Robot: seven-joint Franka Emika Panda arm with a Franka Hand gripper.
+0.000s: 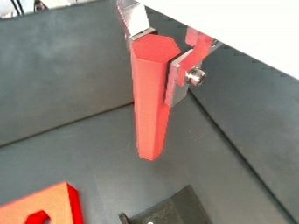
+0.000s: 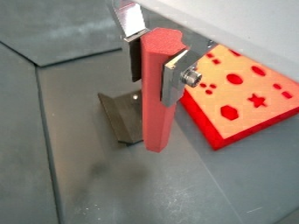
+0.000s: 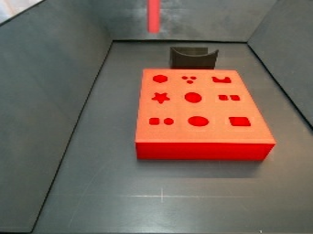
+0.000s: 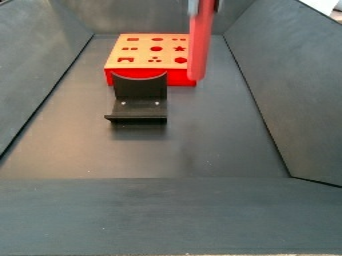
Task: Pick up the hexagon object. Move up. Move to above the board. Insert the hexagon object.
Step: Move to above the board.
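Note:
My gripper [image 1: 160, 54] is shut on the hexagon object [image 1: 149, 96], a long red-pink rod with a six-sided end. The silver fingers [image 2: 173, 80] clamp it near its upper end, and it hangs upright, clear of the dark floor. The rod also shows in both side views [image 3: 154, 14] [image 4: 201, 40], with the gripper mostly out of those frames. The board [image 3: 202, 114], a red-orange slab with darker shaped holes, lies flat on the floor. In a wrist view the board [image 2: 251, 96] lies off to the side of the rod [image 2: 158, 92], not under it.
The fixture [image 4: 136, 100], a dark L-shaped bracket, stands on the floor a little way from one edge of the board [image 4: 147, 55], close to the rod's lower end [image 2: 117, 114]. Sloping dark grey walls [image 3: 73, 101] enclose the floor on all sides.

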